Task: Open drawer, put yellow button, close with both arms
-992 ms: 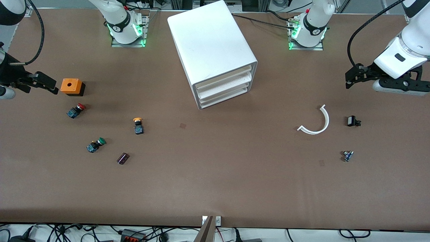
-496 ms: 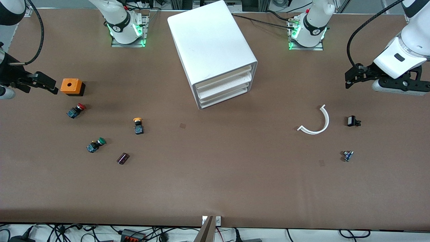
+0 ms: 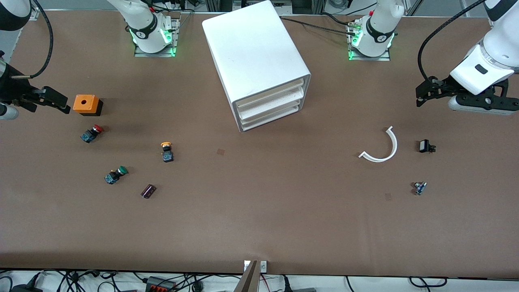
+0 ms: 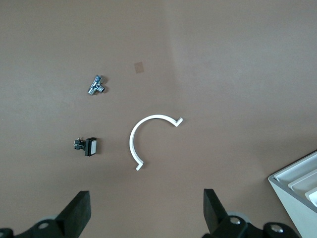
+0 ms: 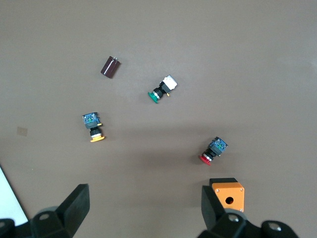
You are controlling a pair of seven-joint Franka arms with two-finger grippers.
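Note:
The white cabinet [image 3: 255, 61] stands mid-table with three white drawers shut; the top drawer [image 3: 269, 95] is flush, and a corner of the cabinet shows in the left wrist view [image 4: 299, 181]. The yellow button [image 3: 166, 151] lies on the table toward the right arm's end, nearer the front camera than the cabinet; it also shows in the right wrist view [image 5: 93, 126]. My right gripper [image 3: 50, 99] is open and empty in the air beside an orange box [image 3: 86, 104]. My left gripper [image 3: 423, 92] is open and empty, up over the left arm's end, above a white curved piece [image 3: 383, 147].
A red-capped button [image 3: 91, 133], a green-capped button [image 3: 115, 174] and a dark cylinder [image 3: 148, 191] lie near the yellow button. A small black part [image 3: 425, 146] and a metal part [image 3: 419, 187] lie near the curved piece.
Nothing has moved.

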